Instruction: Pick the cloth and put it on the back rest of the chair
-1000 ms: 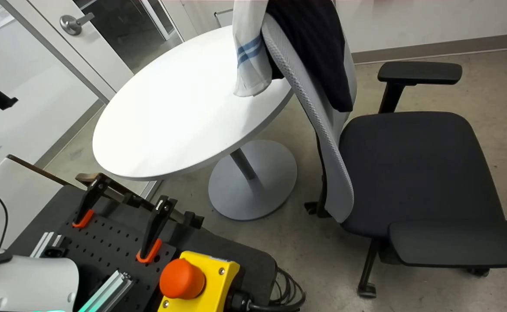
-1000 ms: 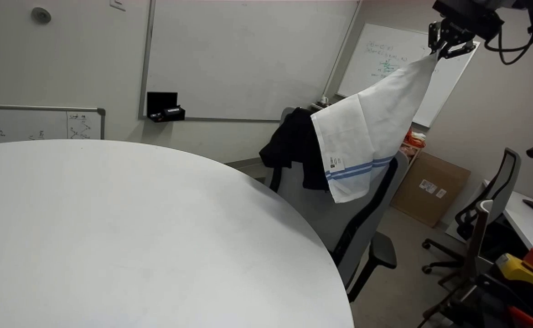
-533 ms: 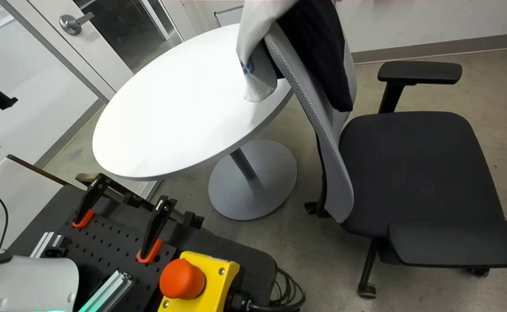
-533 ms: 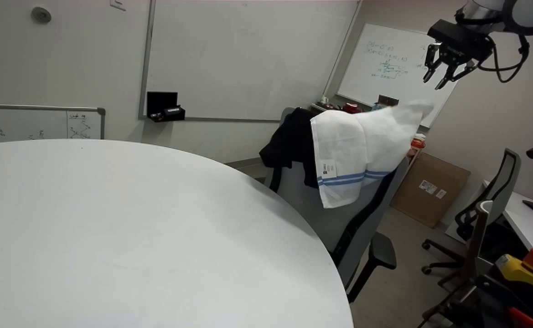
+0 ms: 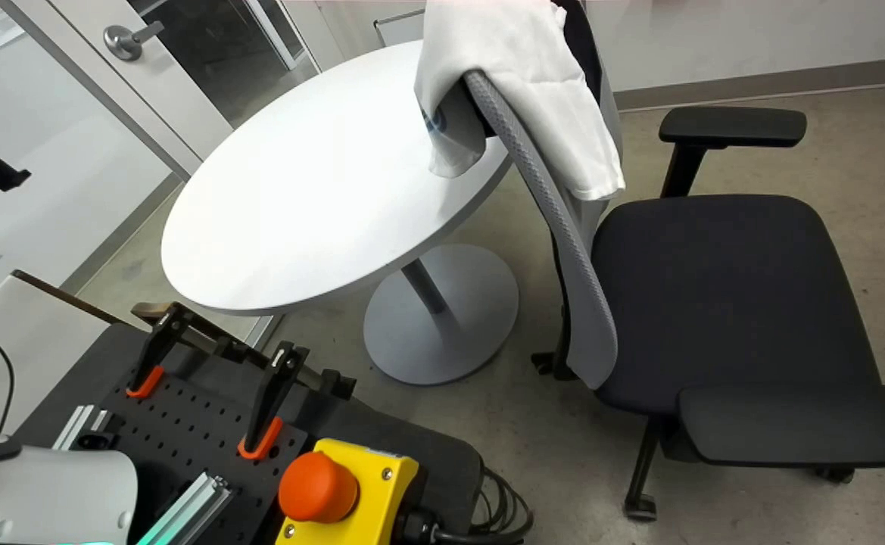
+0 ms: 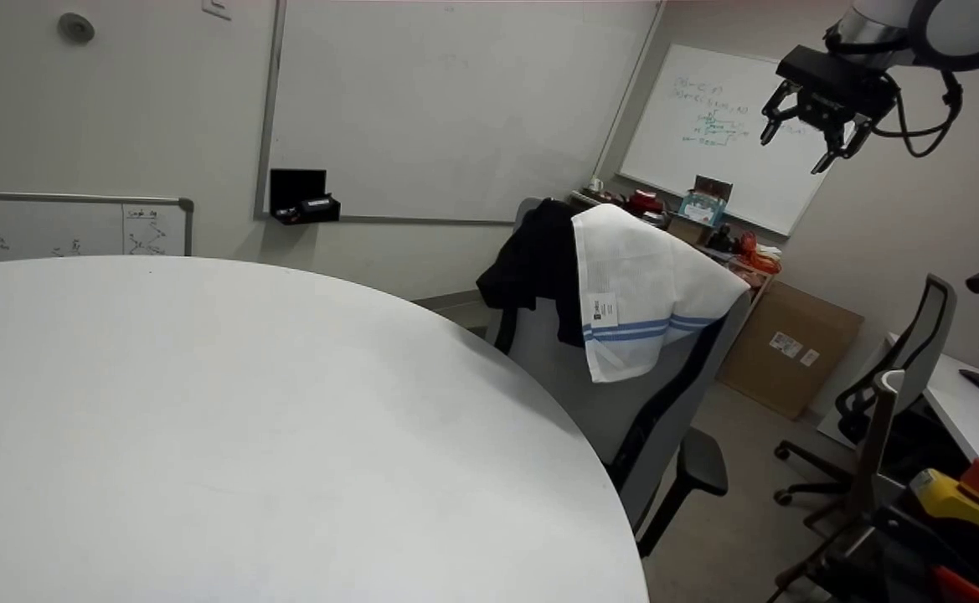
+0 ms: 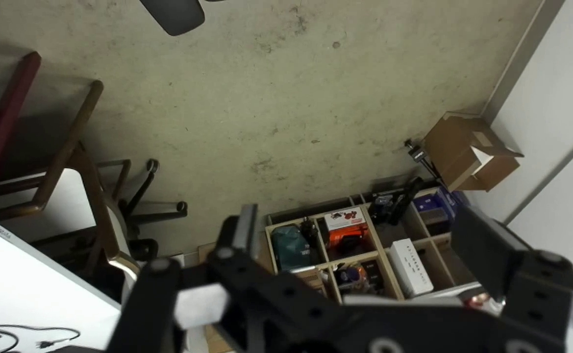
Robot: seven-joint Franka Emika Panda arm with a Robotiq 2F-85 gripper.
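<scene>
Gripper (image 6: 793,156): spread wide, nothing in it | cloth (image 6: 652,289): hangs over the top of the chair back rest (image 6: 594,406), one end down each side | cloth from gripper: lower down, not touching | next: looks done, so probably move up and away

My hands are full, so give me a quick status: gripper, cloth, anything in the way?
Gripper open, empty, clear of the cloth. Cloth draped over the chair back rest, front and rear. Black garment partly beneath the cloth, seemingly no obstruction.

cloth (image 6: 644,289): matt woven fabric | door handle (image 5: 126,43): metal (dull sheen) | tabletop (image 5: 313,182): smooth
</scene>
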